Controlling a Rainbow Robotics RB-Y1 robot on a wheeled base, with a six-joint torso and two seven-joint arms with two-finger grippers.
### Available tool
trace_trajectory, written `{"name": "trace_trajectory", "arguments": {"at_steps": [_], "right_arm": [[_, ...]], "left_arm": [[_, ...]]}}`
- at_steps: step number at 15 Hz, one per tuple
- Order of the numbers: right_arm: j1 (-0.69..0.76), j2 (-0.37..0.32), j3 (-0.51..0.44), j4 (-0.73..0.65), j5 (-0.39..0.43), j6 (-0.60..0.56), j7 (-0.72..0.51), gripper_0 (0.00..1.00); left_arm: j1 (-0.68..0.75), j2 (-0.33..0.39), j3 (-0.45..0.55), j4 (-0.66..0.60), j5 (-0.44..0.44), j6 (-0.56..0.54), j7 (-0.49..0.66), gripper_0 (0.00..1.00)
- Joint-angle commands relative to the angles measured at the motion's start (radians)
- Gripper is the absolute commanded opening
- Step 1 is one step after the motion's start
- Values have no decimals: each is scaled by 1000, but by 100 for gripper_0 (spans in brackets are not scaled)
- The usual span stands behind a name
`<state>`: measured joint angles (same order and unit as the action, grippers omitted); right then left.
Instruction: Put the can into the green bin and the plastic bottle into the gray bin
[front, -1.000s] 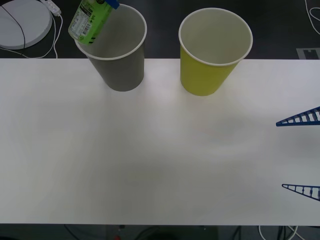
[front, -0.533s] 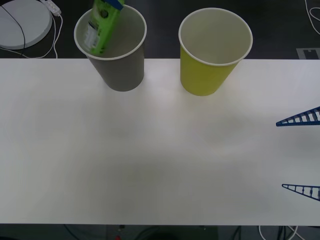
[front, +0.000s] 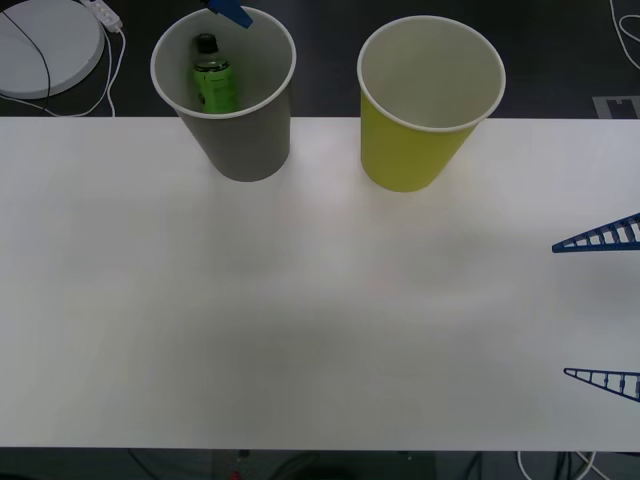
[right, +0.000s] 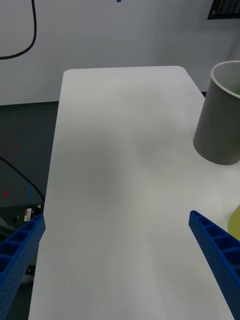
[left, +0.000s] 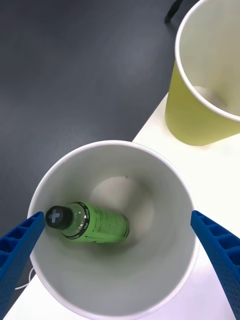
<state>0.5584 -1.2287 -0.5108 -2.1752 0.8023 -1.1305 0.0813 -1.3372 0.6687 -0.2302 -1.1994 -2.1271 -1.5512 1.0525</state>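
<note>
The plastic bottle (front: 213, 85) (left: 92, 222) lies tilted inside the gray bin (front: 240, 145) (left: 155, 200), black cap up against the wall. My left gripper (left: 116, 216) hangs open straight above that bin, touching nothing; one blue fingertip (front: 228, 11) shows at the top edge of the front view. The green bin (front: 412, 150) (left: 197, 120) stands upright just right of the gray one. My right gripper (front: 561, 310) (right: 117, 225) is open and holds nothing, high over the table's right side. The can is out of view.
Both bins stand at the far edge of the white table (front: 300, 320), with dark floor behind them. A white round disc with a cable (front: 45, 45) lies on the floor at the far left. The right wrist view shows the gray bin (right: 220, 125) from the side.
The bottle, held tilted over the gray bin's rim a second ago, has left my left gripper and dropped into the bin. The right arm has not moved.
</note>
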Motion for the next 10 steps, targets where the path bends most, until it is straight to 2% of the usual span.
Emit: {"name": "trace_trajectory", "arguments": {"at_steps": [1,3,10], "right_arm": [[0,0,0,0,0,0,0,100],[0,0,0,0,0,0,0,100],[0,0,0,0,0,0,0,100]], "left_arm": [[6,3,0,-3,9,-1,4,100],[27,12,0,-43,9,0,4,100],[201,100,0,-364,19,16,164,100]]}}
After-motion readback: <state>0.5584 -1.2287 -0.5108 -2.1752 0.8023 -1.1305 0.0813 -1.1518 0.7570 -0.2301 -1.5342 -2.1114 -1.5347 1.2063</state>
